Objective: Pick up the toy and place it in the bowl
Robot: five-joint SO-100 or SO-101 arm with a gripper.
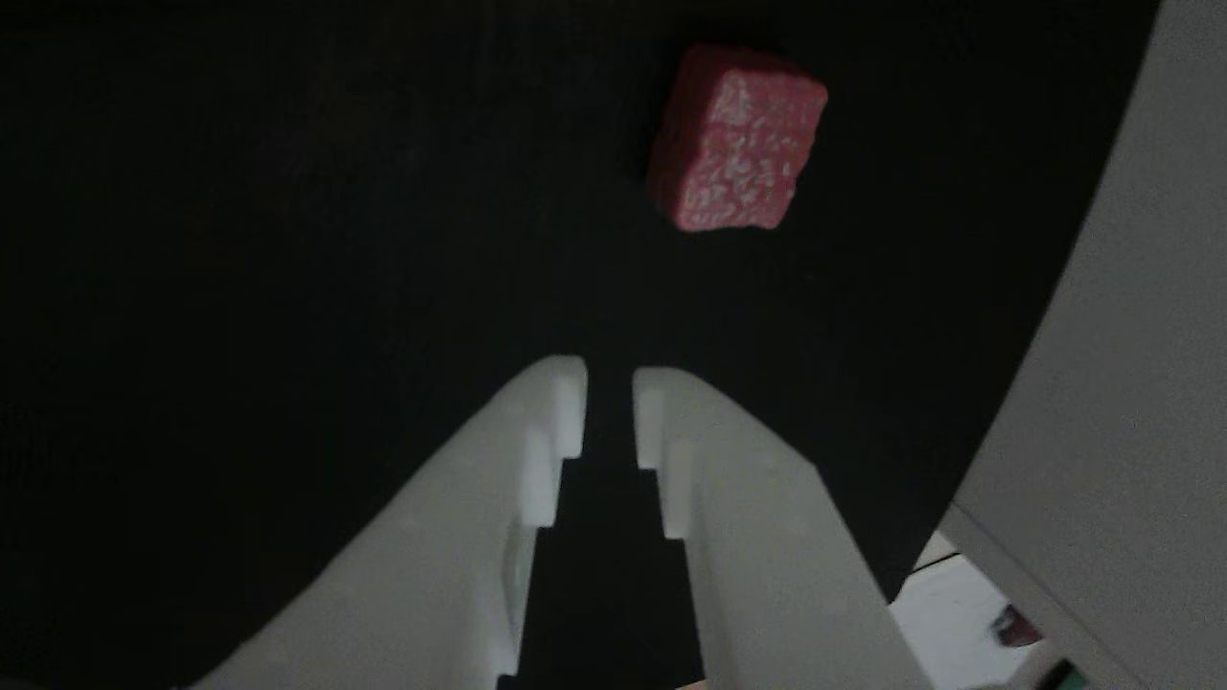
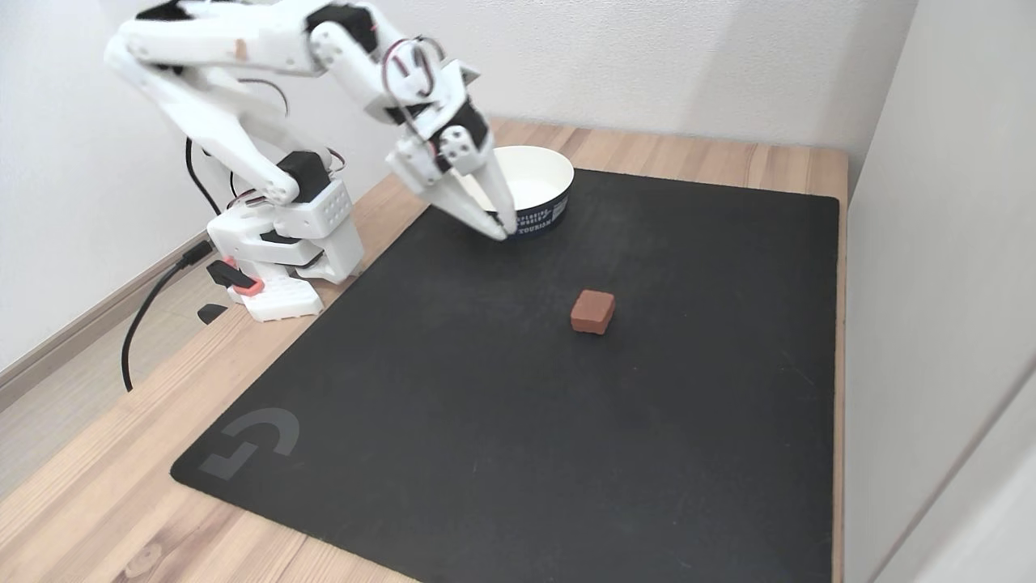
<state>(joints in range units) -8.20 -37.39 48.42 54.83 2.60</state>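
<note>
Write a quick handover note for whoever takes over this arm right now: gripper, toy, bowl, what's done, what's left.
Gripper: empty, jaws nearly closed with a narrow gap, hanging over the mat in front of the bowl.
Toy: lying on the black mat, clear of the fingers.
Bowl: at the mat's far edge, nothing visible inside.
Done: nothing picked yet.
Left: open, reach the toy, grasp, lift, drop it in the bowl.

You have a black desk mat (image 2: 502, 421) with a grey logo (image 2: 255, 441) in its near left corner in the fixed view, lying on a light wooden table (image 2: 97, 502). A black cable (image 2: 142, 316) trails off the table's left edge. White walls (image 2: 688, 57) stand behind and right.
</note>
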